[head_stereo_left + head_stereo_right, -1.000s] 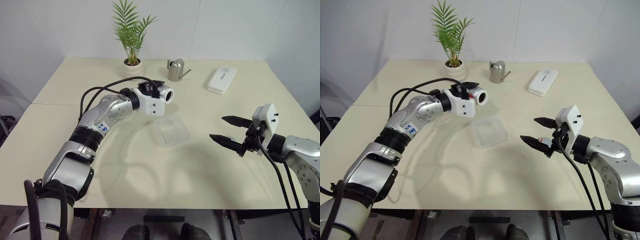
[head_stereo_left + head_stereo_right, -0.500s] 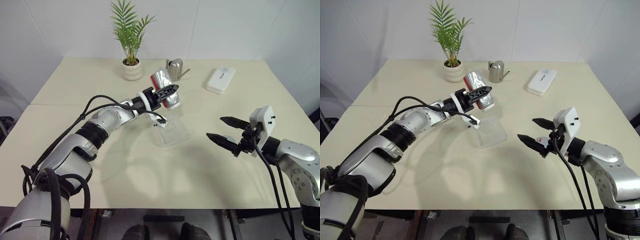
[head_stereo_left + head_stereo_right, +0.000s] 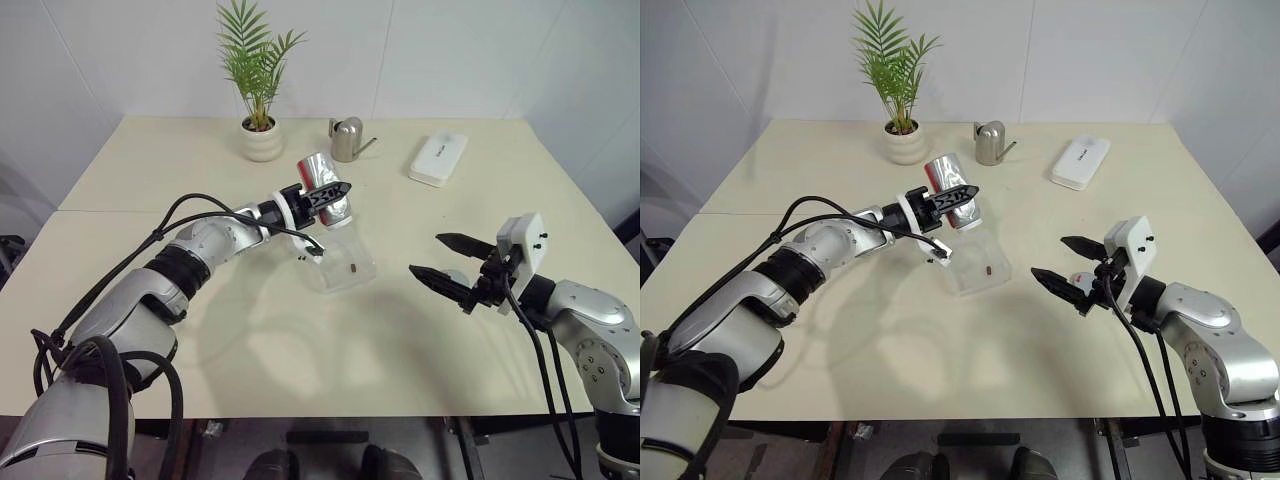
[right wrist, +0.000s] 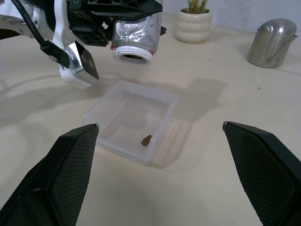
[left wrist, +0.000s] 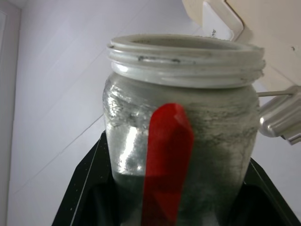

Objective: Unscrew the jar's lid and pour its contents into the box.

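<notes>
My left gripper (image 3: 327, 193) is clamped on the jar (image 3: 325, 187), one black finger (image 3: 948, 194) lying across the jar's side, and holds it tipped mouth-down above the far edge of the box (image 4: 165, 108); in the left wrist view the jar (image 5: 181, 157) sits between the two fingers with its red stripe facing the camera and its threaded rim bare, no cap on it; I cannot see the lid clearly, though a small pale and red object (image 3: 1081, 279) shows between my right fingers and I cannot tell what it is; my right gripper (image 3: 450, 263) hangs above the table (image 3: 150, 180) with its jaws spread wide, well to the right of the box, and whether it grips anything I cannot tell; the box (image 3: 340, 268), a shallow clear tray, lies on the table near the middle, between my two grippers; one small brown pellet (image 4: 146, 140) rests on the floor of the box, close to its near wall; beyond, along the back of the table, stand a potted plant (image 3: 258, 82), a metal watering can (image 3: 347, 139) and a white oblong case (image 3: 438, 158), all well apart from the box.
</notes>
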Available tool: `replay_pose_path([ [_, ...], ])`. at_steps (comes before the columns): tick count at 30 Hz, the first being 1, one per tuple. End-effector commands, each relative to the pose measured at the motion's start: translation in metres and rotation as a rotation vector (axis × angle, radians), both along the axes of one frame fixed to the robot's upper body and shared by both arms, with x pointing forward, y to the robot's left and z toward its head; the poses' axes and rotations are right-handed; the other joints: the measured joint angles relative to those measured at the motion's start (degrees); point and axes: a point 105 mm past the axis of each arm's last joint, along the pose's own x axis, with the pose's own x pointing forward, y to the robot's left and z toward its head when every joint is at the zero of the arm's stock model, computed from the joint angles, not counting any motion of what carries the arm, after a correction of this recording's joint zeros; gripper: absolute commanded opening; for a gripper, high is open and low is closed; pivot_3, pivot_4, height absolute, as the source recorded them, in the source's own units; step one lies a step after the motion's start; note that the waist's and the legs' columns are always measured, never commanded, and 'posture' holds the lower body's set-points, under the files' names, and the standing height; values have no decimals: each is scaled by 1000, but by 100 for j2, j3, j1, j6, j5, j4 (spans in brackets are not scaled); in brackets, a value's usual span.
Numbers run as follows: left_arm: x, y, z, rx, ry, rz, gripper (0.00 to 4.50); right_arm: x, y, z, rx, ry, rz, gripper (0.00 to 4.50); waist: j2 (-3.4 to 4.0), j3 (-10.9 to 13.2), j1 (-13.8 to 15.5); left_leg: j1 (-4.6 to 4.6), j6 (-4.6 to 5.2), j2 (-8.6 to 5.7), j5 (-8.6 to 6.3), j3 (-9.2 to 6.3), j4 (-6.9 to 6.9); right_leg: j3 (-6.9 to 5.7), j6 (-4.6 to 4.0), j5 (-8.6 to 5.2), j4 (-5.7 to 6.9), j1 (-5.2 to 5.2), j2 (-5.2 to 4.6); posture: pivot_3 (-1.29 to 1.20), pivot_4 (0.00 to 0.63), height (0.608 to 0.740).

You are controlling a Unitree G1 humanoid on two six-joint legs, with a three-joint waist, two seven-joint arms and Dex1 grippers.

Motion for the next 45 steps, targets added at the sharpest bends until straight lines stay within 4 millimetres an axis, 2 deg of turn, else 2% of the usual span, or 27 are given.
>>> replay_pose_path([
  [1, -4, 9, 21, -121, 64, -4, 1927, -2, 3, 7, 7, -35, 18, 4454, 0, 0, -1, 0, 0, 0, 0, 0, 1, 3, 0, 0, 3, -3, 0, 0, 150, 740],
  [2, -4, 13, 22, -152, 101, 3, 1927, -2, 3, 6, 9, -34, 20, 4454, 0, 0, -3, 0, 0, 0, 0, 1, 1, 6, 0, 0, 5, -6, 0, 0, 150, 740],
  [3, -1, 20, 20, -248, 244, 26, 1927, -2, 4, 6, 8, -32, 22, 4454, 0, 0, -5, 0, 0, 1, 0, 1, 2, 8, 0, 0, 5, -7, 0, 0, 150, 740],
  [6, 2, 43, 17, -628, 703, 49, 1927, -3, 4, 4, 2, -24, 35, 4454, 0, -2, -18, 3, 0, 6, 0, 5, 6, 13, 0, 0, 10, -10, -3, 0, 150, 740],
  [10, 9, 73, 16, -1100, 1115, 65, 1927, -3, 5, 3, -17, -27, 57, 4454, -1, -1, -31, 1, 0, 7, 0, 8, 28, 13, 0, 1, 21, -10, -3, 0, 150, 740],
  [12, 10, 90, 11, -1332, 1264, 57, 1927, -4, 7, 2, -37, -35, 79, 4454, -1, -1, -31, -3, 1, 6, 0, 8, 47, 13, 2, 3, 31, -9, 0, 0, 150, 740],
  [17, 8, 142, -7, -1839, 1452, 30, 1927, -4, 15, -2, -104, -78, 153, 4454, -5, -4, -48, 9, 8, 6, -4, 1, 74, 24, 9, 9, 44, 9, 3, 0, 150, 740],
  [20, 0, 173, -19, -2058, 1488, -36, 1927, -1, 17, -4, -135, -98, 187, 4454, -14, -9, -78, 14, 10, 6, -5, 2, 80, 30, 11, 17, 44, 15, 4, 0, 150, 740],
  [22, -5, 201, -30, -2187, 1414, -36, 1927, 3, 19, -3, -135, -101, 201, 4454, -23, -15, -101, 14, 10, 7, -5, 2, 81, 30, 11, 19, 41, 16, 4, 0, 150, 740],
  [24, -9, 223, -42, -2230, 1331, 29, 1927, 7, 21, -2, -133, -103, 214, 4454, -32, -19, -125, 13, 8, 7, -6, 0, 80, 29, 10, 20, 38, 16, 4, 0, 150, 740],
  [26, -14, 236, -51, -2250, 1266, 61, 1927, 10, 24, -3, -133, -103, 227, 4454, -35, -21, -140, 13, 6, 7, -8, 1, 78, 29, 10, 20, 35, 16, 4, 0, 150, 740],
  [27, -17, 243, -51, -2258, 1217, 28, 1927, 12, 25, -3, -133, -103, 233, 4454, -39, -24, -135, 12, 5, 7, -8, 1, 78, 29, 10, 20, 33, 16, 4, 0, 150, 740],
  [31, -24, 249, -65, -2238, 1192, 45, 1927, 16, 31, -3, -120, -103, 251, 4454, -47, -29, -128, 11, 4, 7, -14, 0, 78, 29, 9, 21, 28, 16, 4, 0, 150, 740],
  [34, -30, 249, -77, -2145, 1171, 86, 1927, 19, 35, -2, -97, -107, 256, 4454, -48, -30, -140, 11, 2, 8, -21, 2, 77, 29, 9, 22, 24, 16, 3, 0, 150, 740],
  [37, -33, 258, -84, -2201, 1111, 49, 2901, 20, 38, 0, -77, -107, 259, 4500, -48, -30, -150, 12, -1, 13, -27, 7, 77, 28, 8, 22, 23, 12, 4, 0, 150, 740],
  [42, -43, 263, -85, -2179, 1062, 30, 4460, 19, 39, 0, -75, -104, 265, 4500, -50, -31, -154, 11, 0, 16, -33, 12, 77, 29, 7, 22, 22, 8, 4, 0, 150, 740],
  [45, -57, 264, -88, -2162, 1085, 35, 4460, 17, 40, -1, -81, -102, 274, 4500, -50, -31, -159, 12, 4, 17, -40, 19, 77, 28, 7, 22, 21, 5, 2, 0, 150, 740],
])
